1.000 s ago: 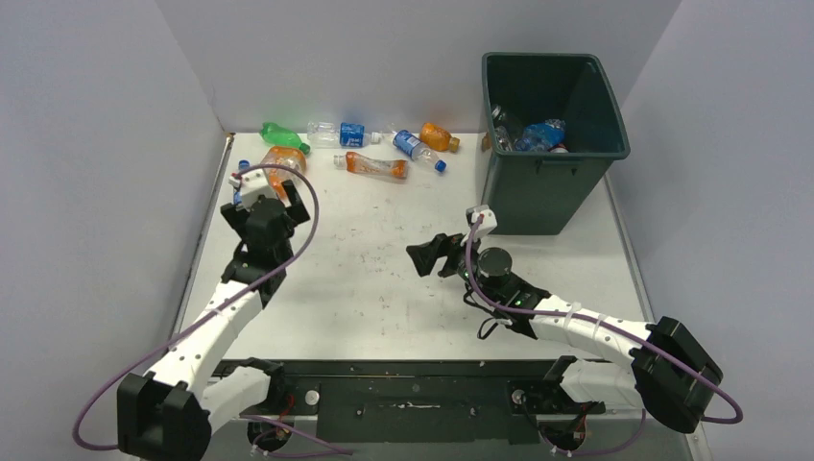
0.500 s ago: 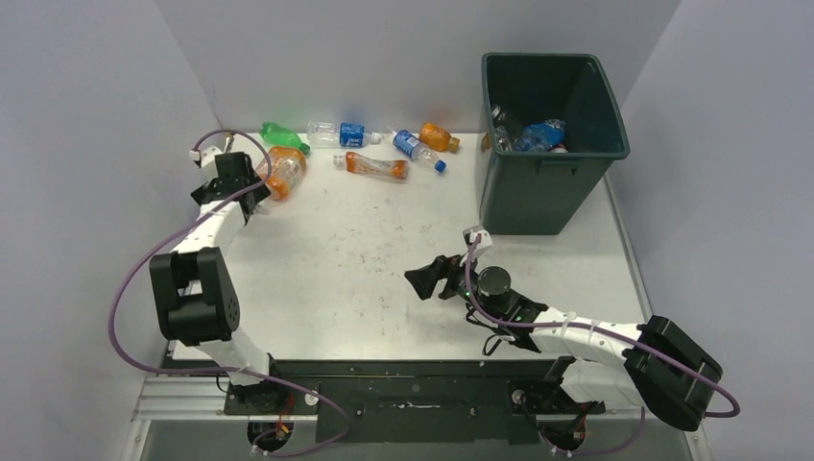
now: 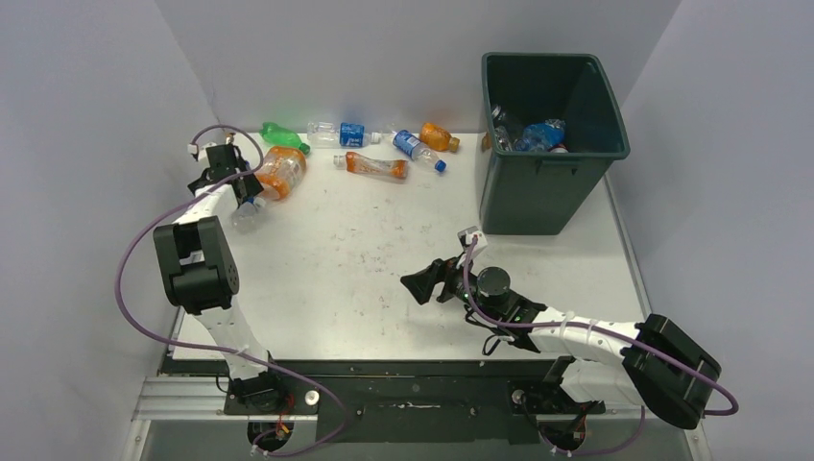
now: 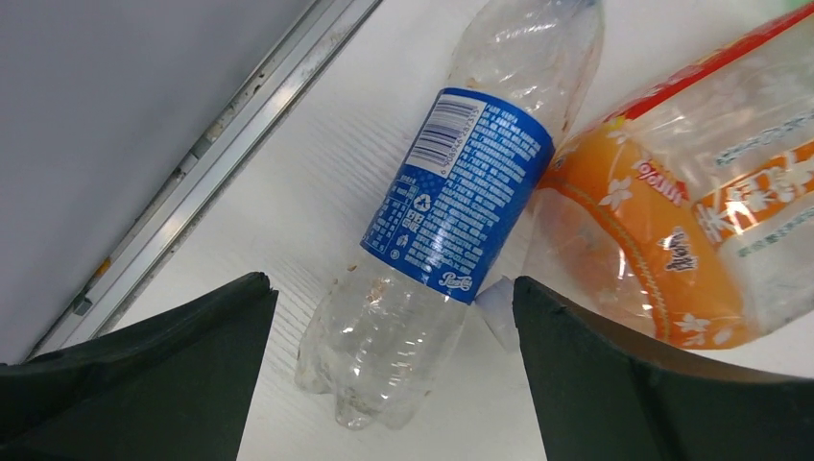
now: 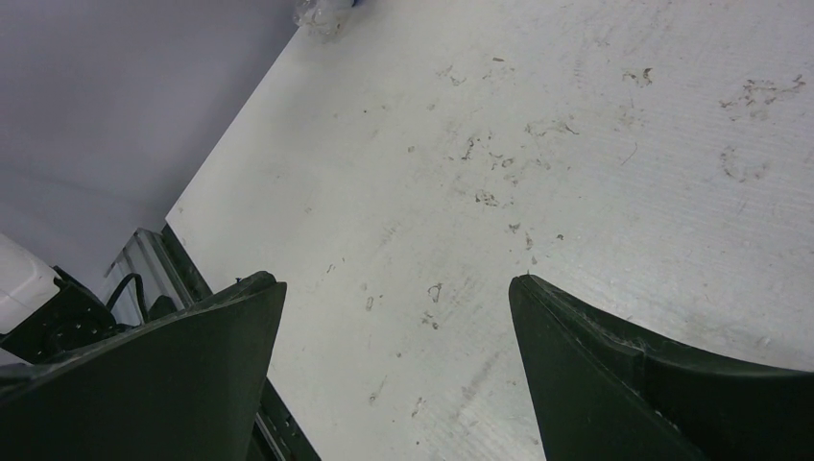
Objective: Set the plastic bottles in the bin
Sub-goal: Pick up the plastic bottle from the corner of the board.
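Note:
A clear plastic bottle with a blue label [image 4: 459,197] lies by the table's left rail, its base pointing at the left wrist camera. My left gripper [image 4: 391,283] is open above it, one finger on each side of the base and touching nothing. A wide orange bottle [image 4: 691,221] rests against its right side. From above, the left gripper [image 3: 235,187] sits at the far left by that clear bottle [image 3: 247,213] and the orange bottle [image 3: 280,171]. The dark green bin [image 3: 523,197] stands at the back right with bottles inside [image 3: 539,134]. My right gripper [image 3: 419,279] is open and empty mid-table.
Along the back wall lie a green bottle [image 3: 285,135], a clear blue-labelled one [image 3: 338,133], a crushed orange one [image 3: 374,165], a blue one [image 3: 418,149] and a small orange one [image 3: 439,136]. A metal rail [image 4: 221,144] edges the table's left side. Bare table [image 5: 480,144] lies under the right gripper [image 5: 395,280].
The left arm swung from left of centre out to the far left, and its gripper now hangs over the clear blue-labelled bottle. The right gripper drew slightly toward the near edge. Both stayed open.

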Tool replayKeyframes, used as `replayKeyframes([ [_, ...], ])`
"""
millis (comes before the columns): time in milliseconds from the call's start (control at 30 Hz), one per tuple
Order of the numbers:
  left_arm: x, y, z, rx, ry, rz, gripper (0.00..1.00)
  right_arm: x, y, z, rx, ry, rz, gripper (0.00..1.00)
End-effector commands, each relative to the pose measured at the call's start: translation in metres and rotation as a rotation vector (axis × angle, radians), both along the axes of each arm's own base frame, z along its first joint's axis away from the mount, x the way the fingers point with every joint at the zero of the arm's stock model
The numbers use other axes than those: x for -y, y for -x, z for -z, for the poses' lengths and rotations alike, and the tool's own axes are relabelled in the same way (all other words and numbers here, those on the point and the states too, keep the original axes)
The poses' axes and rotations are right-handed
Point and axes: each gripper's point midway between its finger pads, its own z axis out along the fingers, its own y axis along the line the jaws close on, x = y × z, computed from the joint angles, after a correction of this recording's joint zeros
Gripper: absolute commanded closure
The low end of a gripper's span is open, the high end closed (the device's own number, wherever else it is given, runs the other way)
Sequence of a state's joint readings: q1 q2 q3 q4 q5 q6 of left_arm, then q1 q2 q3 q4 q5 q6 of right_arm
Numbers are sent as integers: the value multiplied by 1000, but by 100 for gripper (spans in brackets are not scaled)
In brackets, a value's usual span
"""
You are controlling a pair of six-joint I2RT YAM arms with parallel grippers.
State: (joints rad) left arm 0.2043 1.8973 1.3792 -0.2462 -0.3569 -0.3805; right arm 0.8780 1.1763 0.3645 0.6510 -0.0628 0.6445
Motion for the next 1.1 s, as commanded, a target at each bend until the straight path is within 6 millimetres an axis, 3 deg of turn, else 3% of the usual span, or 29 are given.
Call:
replayKeyframes([
  [0, 0, -12, 9, -9, 31, 41, 7, -13, -3, -30, 60, -78, -28, 10],
  [167, -1, -14, 24, -34, 37, 40, 8, -14, -5, -29, 57, -78, -24, 10],
  [367, 1, -11, 41, -56, 51, 45, 17, -14, -6, -27, 50, -75, -18, 10],
  [467, 2, -9, 45, -51, 68, 46, 25, -14, -6, -26, 48, -74, -17, 10],
  [633, -2, -7, 31, 1, 73, 33, 46, -13, -6, -32, 57, -77, -15, 10],
  [767, -1, -2, 10, 45, 62, 22, 61, -11, -7, -39, 73, -88, -7, 10],
  [867, -2, 5, -22, 120, 50, -9, 65, -11, -6, -47, 82, -99, -8, 10],
  [967, 6, 16, -72, 246, 48, -22, 69, -9, -5, -55, 91, -111, -6, 10],
  [1067, 31, 31, -126, 390, 61, 22, 72, -10, -4, -63, 98, -121, -7, 10],
])
